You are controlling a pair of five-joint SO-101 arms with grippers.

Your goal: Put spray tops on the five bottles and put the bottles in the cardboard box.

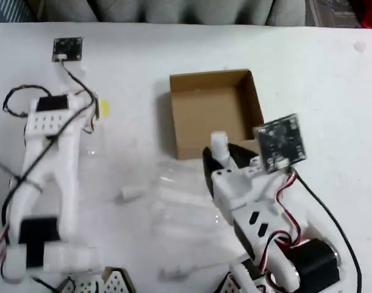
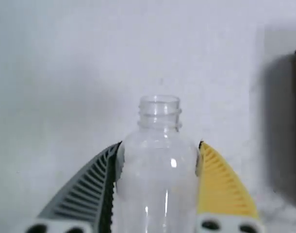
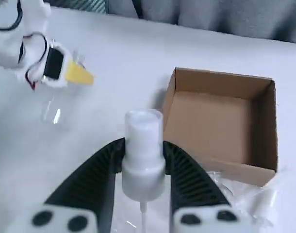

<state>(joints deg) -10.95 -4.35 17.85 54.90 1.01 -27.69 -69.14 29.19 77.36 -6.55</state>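
Spray top pinched upright in right gripper, thin tube hanging below it. Loose clear bottles lying on table beside that arm, count unclear. Cardboard box just beyond, open side up. Farther off, left gripper clamped around body of clear bottle, neck open, well apart from box.

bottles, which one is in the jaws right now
The uncapped clear bottle clamped in the jaws of the left gripper; the other bottles lie loose on the table near the cardboard box.
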